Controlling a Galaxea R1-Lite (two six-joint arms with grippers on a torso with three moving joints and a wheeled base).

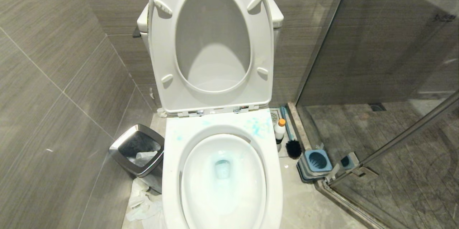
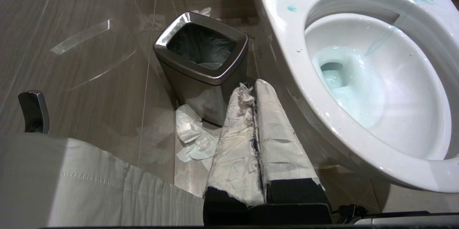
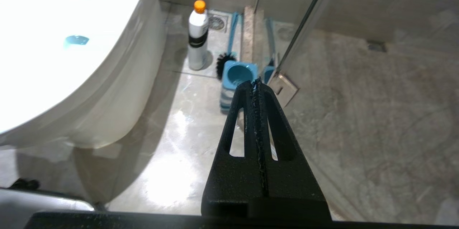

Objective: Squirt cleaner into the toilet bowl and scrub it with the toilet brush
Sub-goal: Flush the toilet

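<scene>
**Q:** Room and surfaces, as the head view renders them?

**R:** Grey wood-grain tiles line the walls; the floor (image 1: 308, 204) is pale polished stone. The toilet bowl (image 1: 172, 171) fills the centre, its seat and lid (image 1: 211, 42) raised against the cistern, blue-teal water at the drain and blue-teal specks on the rim at upper right of the opening. A steel-rimmed waste bin (image 1: 138, 153) stands at lower left, crumpled paper (image 1: 143, 200) on the floor beside it. A glass shower screen (image 1: 387, 42) closes the right side.

**Q:** Task items?

**R:** All right of the bowl, centre-right of the frame: the cleaner (image 1: 280, 130) upright on the floor; the toilet brush (image 1: 293, 147) lying just beside it, bristle head toward the lower edge; the brush holder (image 1: 315, 162) near the screen's base.

**Q:** What do the wrist views add?

**R:** Neither arm appears in the head view. The left wrist view shows the left gripper (image 2: 254, 87), fingers wrapped in soiled white covering and pressed together, empty, between bin and bowl. The right wrist view shows the right gripper (image 3: 255, 83), black fingers pressed together on nothing, above the floor and directed at the holder; also a floor drain (image 3: 216, 23) behind the cleaner.
</scene>
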